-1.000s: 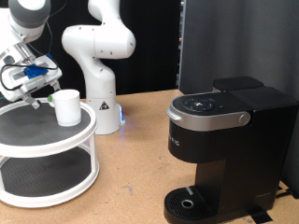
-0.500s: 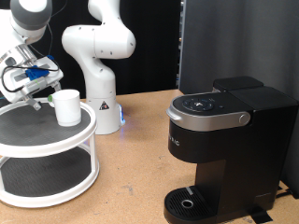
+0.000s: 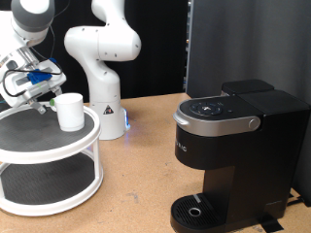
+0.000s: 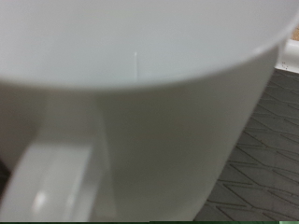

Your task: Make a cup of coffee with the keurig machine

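Nothing's really moved since a second ago: the gripper is still parked just left of the cup on the top shelf of the white round stand, far left in the exterior view. The jaws are released. Wrist view is basically all cup with its handle up close, and the keurig machine sits well apart on the right with its lid down.

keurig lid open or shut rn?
Shut. In the exterior view the keurig machine has its silver handle down and its top flat. The cup stands on the white shelf, not on the drip base.
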